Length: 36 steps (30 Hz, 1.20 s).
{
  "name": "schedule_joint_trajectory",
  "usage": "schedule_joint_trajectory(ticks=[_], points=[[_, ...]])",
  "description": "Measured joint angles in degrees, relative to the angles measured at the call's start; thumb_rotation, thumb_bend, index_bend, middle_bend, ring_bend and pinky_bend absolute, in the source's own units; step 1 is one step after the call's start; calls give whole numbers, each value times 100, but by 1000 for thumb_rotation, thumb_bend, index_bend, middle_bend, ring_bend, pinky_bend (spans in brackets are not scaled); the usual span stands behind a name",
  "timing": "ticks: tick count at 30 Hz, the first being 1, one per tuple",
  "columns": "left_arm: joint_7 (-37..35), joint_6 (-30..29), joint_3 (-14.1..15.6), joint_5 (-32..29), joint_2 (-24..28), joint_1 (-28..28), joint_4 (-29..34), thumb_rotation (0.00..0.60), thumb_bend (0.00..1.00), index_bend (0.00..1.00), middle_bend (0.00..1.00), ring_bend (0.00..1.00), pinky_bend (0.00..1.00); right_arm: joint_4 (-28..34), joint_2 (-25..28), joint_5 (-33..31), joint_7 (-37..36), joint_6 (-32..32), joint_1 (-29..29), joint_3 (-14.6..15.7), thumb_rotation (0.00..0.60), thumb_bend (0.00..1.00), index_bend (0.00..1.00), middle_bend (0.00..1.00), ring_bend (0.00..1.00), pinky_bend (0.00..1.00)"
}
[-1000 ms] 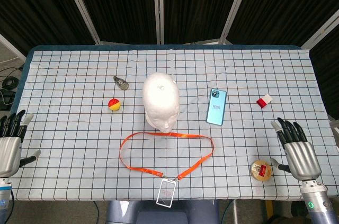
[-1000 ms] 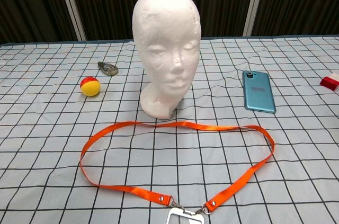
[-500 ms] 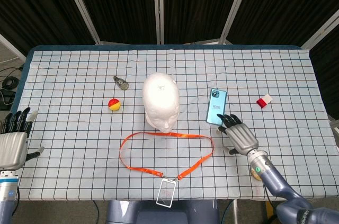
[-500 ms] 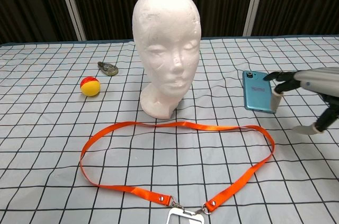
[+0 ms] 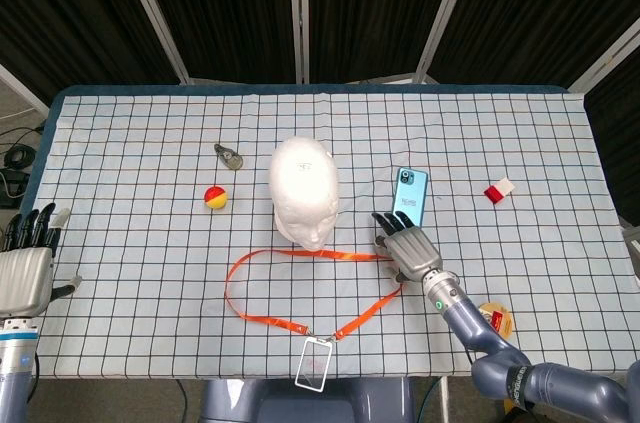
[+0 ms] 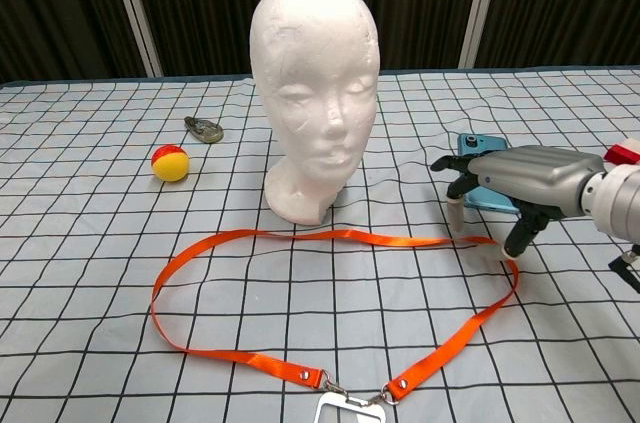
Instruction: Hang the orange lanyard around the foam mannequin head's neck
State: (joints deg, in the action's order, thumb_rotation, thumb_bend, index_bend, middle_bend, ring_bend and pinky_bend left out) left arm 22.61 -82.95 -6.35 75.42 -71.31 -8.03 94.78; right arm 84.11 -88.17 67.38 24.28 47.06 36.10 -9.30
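Note:
The white foam mannequin head (image 5: 304,186) (image 6: 315,88) stands upright mid-table, facing me. The orange lanyard (image 5: 300,256) (image 6: 330,239) lies flat in a loop in front of it, its clear badge holder (image 5: 316,362) (image 6: 345,410) at the near table edge. My right hand (image 5: 407,248) (image 6: 510,183) hovers open, fingers spread and pointing down, just above the loop's right end, holding nothing. My left hand (image 5: 26,263) stays open at the far left edge, seen only in the head view.
A teal phone (image 5: 410,193) (image 6: 480,146) lies right behind my right hand. A red-and-yellow ball (image 5: 215,197) (image 6: 170,162) and a metal clip (image 5: 229,156) (image 6: 204,129) lie left of the head. A red-white block (image 5: 498,190) and a round tin (image 5: 496,317) sit at right.
My right hand has swept left from the table's right edge, past the phone, to above the lanyard's right end. The left hand has barely moved.

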Motion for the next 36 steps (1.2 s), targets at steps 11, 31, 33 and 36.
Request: schedule_joint_trajectory(ticks=[11,31,33,36], points=[[-92,-20,5,11,55,2,40,600,0,0,0,0,0,-176,-234,-231,377,200,132,78,600,293,508,0,0,0],[-113,85,30,-24,36,-60,25,600,0,0,0,0,0,-475,-323,-54,155,389,129,292,600,438,681,0,0,0],[-118,149,7,-40,20,-112,25,600,0,0,0,0,0,-471,-302,-20,56,404,116,298,600,438,695,0,0,0],[-123,285,-47,-63,-22,-229,14,600,0,39,0,0,0,-424,-230,62,-108,452,84,307,600,438,711,9,0,0]])
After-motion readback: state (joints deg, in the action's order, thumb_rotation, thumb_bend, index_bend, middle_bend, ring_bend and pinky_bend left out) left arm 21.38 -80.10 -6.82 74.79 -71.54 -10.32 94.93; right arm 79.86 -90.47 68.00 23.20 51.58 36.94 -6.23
